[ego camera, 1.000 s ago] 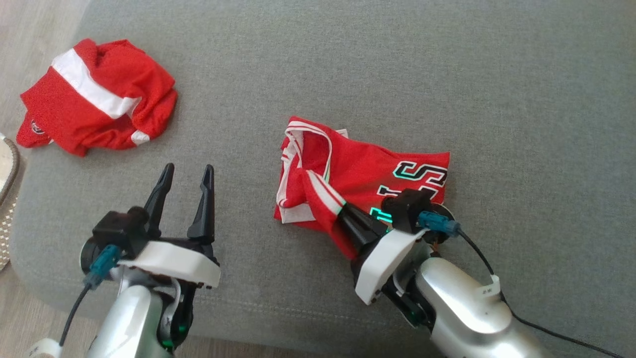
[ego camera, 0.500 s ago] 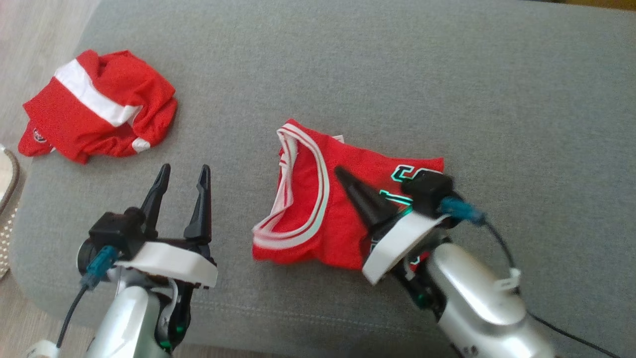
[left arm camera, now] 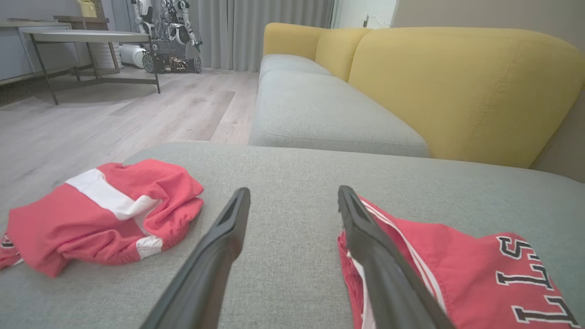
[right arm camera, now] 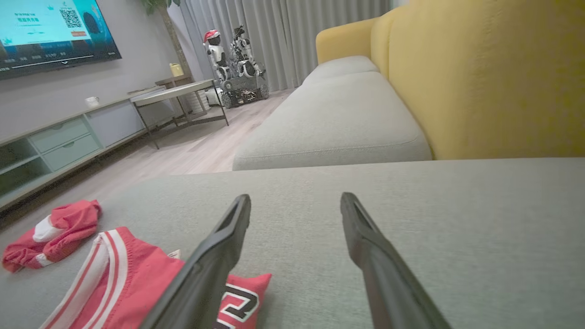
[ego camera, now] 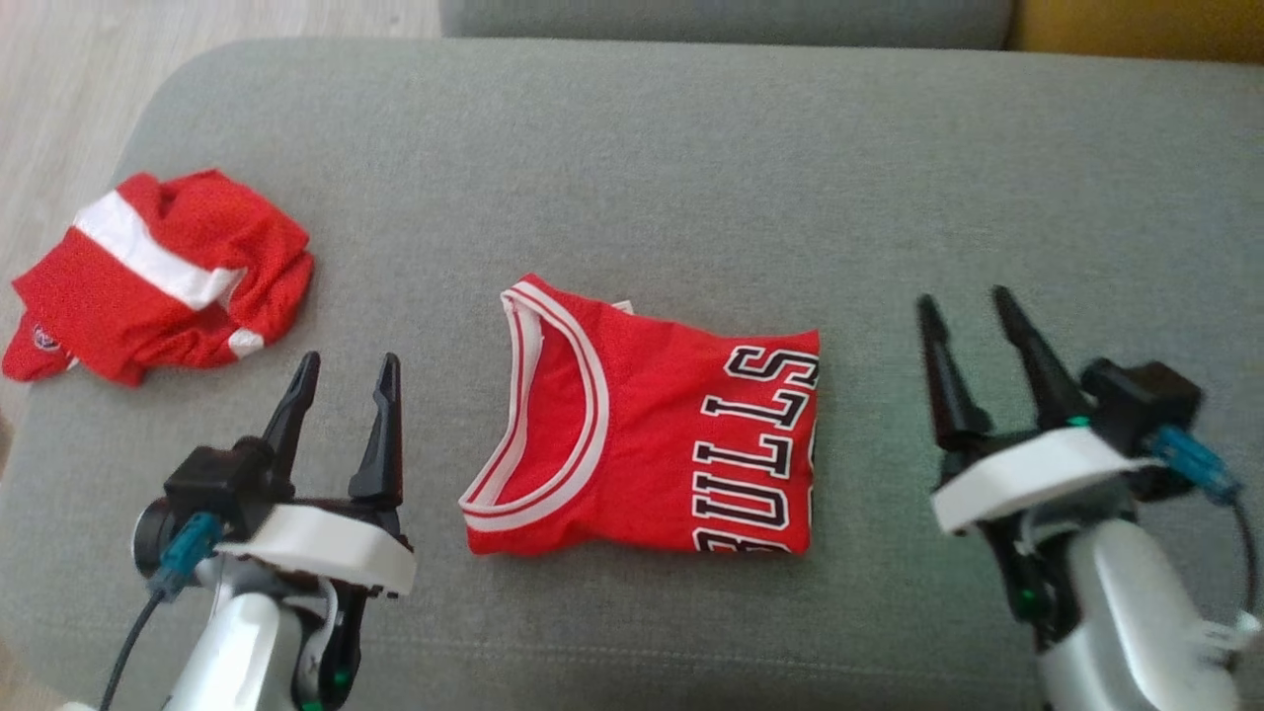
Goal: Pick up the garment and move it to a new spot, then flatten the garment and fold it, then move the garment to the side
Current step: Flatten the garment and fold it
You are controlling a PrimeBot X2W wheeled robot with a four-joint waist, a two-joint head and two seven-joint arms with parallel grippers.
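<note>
The left hand [ego camera: 351,357] and right hand [ego camera: 963,296] are both hanging open, holding nothing; the red jersey [ego camera: 652,434] is lying folded between them on the grey sofa seat [ego camera: 691,178]; it is looking soft, light and floppy; pinching both layers at one edge is looking best.

Two red garments on one grey fabric sofa cushion [ego camera: 691,148]: one folded red jersey with black lettering and white-striped trim [ego camera: 642,444], and one crumpled red garment with a white band [ego camera: 158,276]. Two robot grippers, a left gripper [ego camera: 351,357] and a right gripper [ego camera: 962,296], each with two long dark fingers.
</note>
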